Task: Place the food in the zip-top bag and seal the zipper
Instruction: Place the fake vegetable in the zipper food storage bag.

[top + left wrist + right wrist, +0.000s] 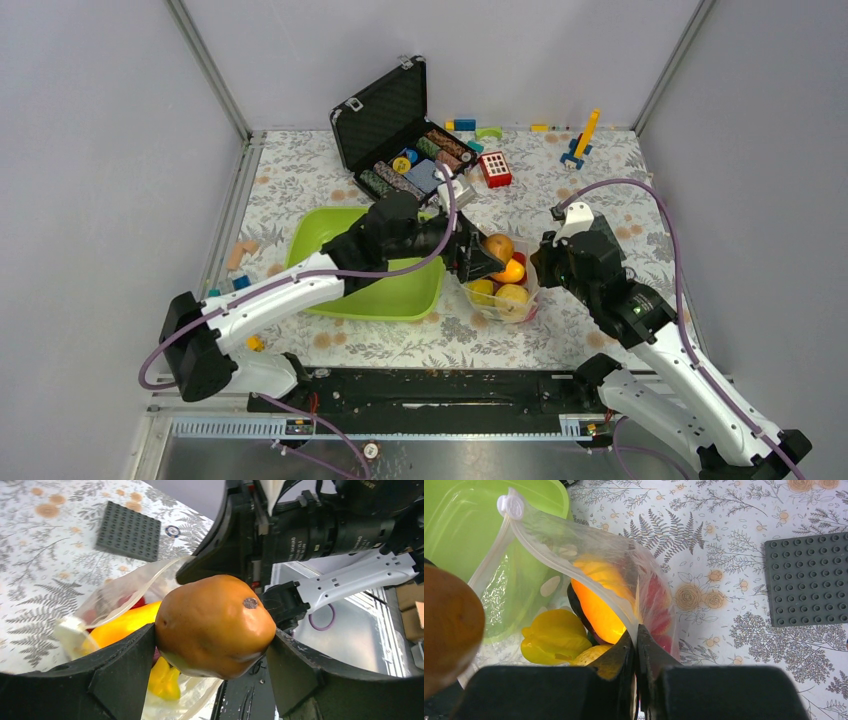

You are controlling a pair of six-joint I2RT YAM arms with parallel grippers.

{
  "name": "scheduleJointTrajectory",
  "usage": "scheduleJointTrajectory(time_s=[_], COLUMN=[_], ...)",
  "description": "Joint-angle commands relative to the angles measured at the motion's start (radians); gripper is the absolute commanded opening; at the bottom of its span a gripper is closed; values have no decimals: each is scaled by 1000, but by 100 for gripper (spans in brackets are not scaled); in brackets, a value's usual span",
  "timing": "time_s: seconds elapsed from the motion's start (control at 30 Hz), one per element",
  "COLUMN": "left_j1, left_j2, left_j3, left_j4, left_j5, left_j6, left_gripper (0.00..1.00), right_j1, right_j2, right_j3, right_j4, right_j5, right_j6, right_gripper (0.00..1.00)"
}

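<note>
While right tool (636,647) pinches bag (574,550), left tool (212,647) holds fruit (215,615) above.

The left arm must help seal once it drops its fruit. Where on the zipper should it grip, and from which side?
Likely the round white tab ending the zipper: it stands free on the green tray side. Approach from there, jaws across the strip; the right gripper pinches the zip-top bag at the opposite end. The left gripper holds an orange-brown fruit.
</note>
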Motion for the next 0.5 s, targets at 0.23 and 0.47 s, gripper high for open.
scheduleJointTrajectory(time_s=[0.23, 0.47], left_j1=[-63, -63], left_j2=[75, 96], left_j3=[73, 79], left_j4=[7, -42], left_j5=[1, -29], left_j6=[19, 5], left_gripper=[17, 58], right_j1=[-4, -3], right_j2=[-14, -14], right_j3=[-3, -1], right_j4=[23, 23], right_j5=[-5, 0], right_j6=[-2, -2], right_gripper=[9, 9])
